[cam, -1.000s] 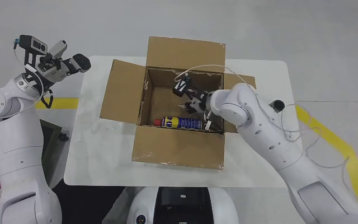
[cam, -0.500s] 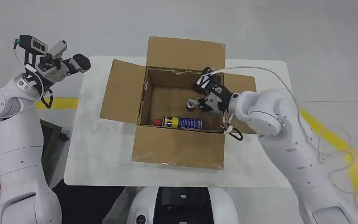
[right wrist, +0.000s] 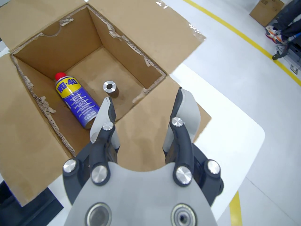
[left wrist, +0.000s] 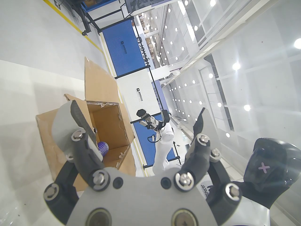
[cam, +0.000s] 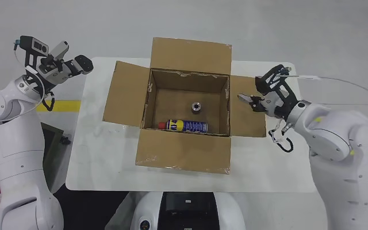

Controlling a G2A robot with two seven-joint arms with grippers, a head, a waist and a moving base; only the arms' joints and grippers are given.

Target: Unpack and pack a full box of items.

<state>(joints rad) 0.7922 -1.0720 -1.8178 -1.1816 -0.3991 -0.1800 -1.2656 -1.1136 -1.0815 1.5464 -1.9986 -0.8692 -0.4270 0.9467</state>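
Observation:
An open cardboard box (cam: 185, 155) stands mid-table with its flaps spread. Inside lie a blue and yellow spray can with a red cap (cam: 186, 125) (right wrist: 76, 99), on its side by the near wall, and a small metal cylinder (cam: 196, 106) (right wrist: 110, 88) standing upright. My right gripper (cam: 250, 99) (right wrist: 143, 105) hangs open and empty above the box's right flap, outside the cavity. My left gripper (cam: 73, 64) (left wrist: 138, 118) is open and empty, raised off the table's far left corner, well away from the box (left wrist: 105, 128).
The white table (cam: 103, 155) has bare surface left of the box and along the front edge. A yellow floor line (right wrist: 235, 30) and another carton (right wrist: 268, 8) lie beyond the table.
My right gripper rose out of the box and swung right to above the right flap, leaving the metal cylinder standing on the box floor. The left arm stayed still.

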